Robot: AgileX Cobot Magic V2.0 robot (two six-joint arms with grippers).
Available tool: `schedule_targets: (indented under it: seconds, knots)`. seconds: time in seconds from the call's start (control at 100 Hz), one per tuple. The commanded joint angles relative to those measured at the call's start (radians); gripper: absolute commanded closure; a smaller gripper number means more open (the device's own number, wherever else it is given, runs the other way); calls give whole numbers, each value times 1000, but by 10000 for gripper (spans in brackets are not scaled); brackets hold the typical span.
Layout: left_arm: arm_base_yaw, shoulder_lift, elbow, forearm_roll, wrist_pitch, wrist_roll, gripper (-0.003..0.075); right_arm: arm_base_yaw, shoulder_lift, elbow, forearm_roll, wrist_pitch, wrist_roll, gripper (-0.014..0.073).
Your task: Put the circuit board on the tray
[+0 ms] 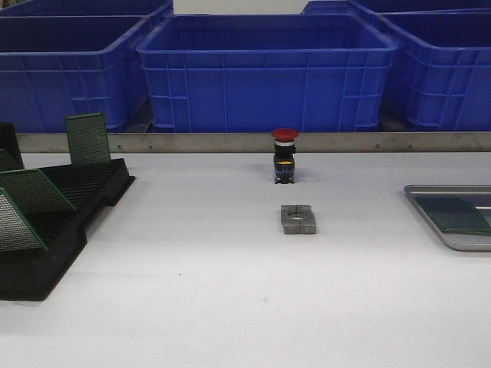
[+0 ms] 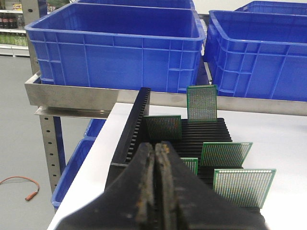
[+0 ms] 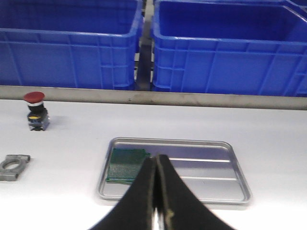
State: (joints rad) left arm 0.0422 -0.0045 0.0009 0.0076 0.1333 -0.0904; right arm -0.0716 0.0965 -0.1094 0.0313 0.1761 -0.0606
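Green perforated circuit board [image 3: 125, 165] flat inside shallow silver-grey metal tray [image 3: 225, 191] on white bench [image 1: 230, 291]. Left hand [image 2: 154, 191] and right hand [image 3: 155, 191] both pressed together, empty. Likely between placements; next: fetching another board from black slotted rack [image 2: 139, 115].

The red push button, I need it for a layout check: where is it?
In the front view the red push button stands mid-table, just behind the grey metal clamp block, before the blue bins.

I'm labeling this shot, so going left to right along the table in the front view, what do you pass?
Black slotted rack holding green boards → grey metal block, the red-capped push button directly behind it → tray with one circuit board.
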Motion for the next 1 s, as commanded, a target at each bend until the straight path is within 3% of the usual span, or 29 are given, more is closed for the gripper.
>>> schedule_targets:
  seconds: [0.0,0.09,0.14,0.99]
  knots:
    - [0,-32,48,-8,-81,-6,741,-4,-16,33,-120,-176,106,663]
    - [0,-32,48,-8,-81,-6,741,-4,-78,134,-107,-305,108,663]
    - [0,-32,48,-8,-81,-6,741,-4,-133,123,-111,-210,109,663]
    - [0,-32,48,-8,-81,-6,741,-4,-135,126,-110,-185,109,663]
